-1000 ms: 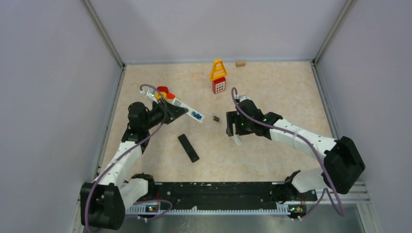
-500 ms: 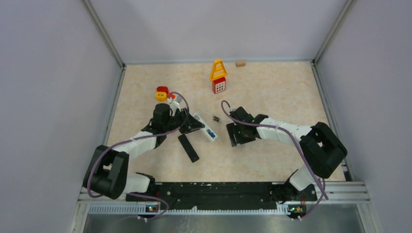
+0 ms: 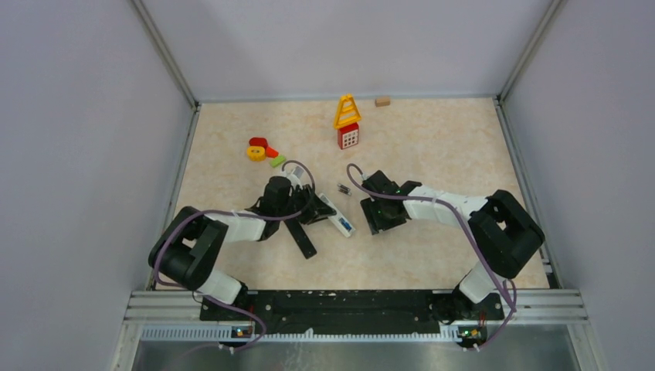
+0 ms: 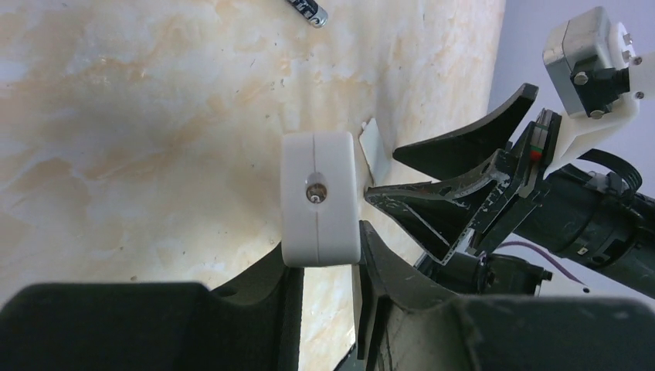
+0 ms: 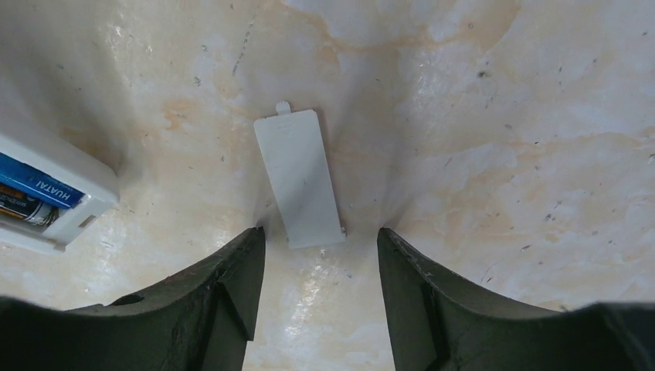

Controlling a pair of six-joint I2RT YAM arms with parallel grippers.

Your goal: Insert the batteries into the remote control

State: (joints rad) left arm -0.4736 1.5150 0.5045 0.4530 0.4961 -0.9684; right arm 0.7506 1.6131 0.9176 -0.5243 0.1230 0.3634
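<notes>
- Now left gripper (image 4: 324, 259) clenches slim white plastic remote control (image 4: 320, 197), blue-wrapped battery (image 5: 35, 185) inside.
- Beside the remote, right gripper (image 5: 317, 239) is released, straddling flat white battery cover (image 5: 297, 174); next, probably pinch its edges.

The one word I can read is "HUATAI", in white capitals on the blue wrap of a battery (image 5: 32, 186) lying in the open compartment of the remote (image 5: 83, 195). The red block (image 3: 348, 137) at the back of the counter shows a white face with dark dots, too small to read.
</notes>
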